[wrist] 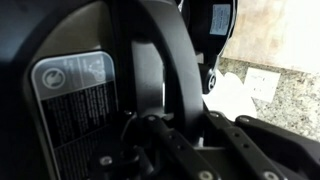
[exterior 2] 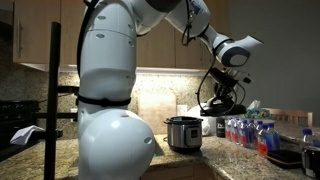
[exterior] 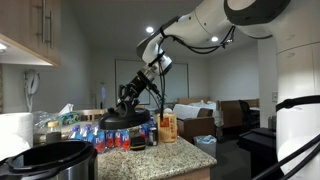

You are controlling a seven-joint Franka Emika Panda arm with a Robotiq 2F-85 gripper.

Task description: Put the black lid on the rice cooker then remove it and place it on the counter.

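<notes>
"Wrist view first: is there any writing you can read?"

"There is a grey sticker (wrist: 68, 95) on a glossy black surface at the left. It has two symbols along its top and lines of white print below them. The print is too small and blurred to read, and no brand shows. A strip of speckled wall (wrist: 295, 105) shows at the far right."

"Where is the black lid?"

"In an exterior view the black lid (exterior: 125, 121) hangs in the air just above a row of coloured bottles (exterior: 110, 139), clear of the worktop. The claw (exterior: 131, 103) reaches down onto the middle of the lid from above. It is closed on the lid and holds it up."

"And the rice cooker?"

"The rice cooker (exterior: 55, 160) stands uncovered at the near left of that view, well apart from the lid. In an exterior view it (exterior 2: 183, 133) sits on the worktop just right of the robot's white body (exterior 2: 105, 90). The lid there is up and to the right, higher than the cooker's black rim."

"Any labels on the bottles?"

"An orange bottle (exterior: 168, 127) stands just right of the row, near the worktop's corner. It and the others carry labels, but none can be read. The cooker's dark front panel is also too small to read."
</notes>
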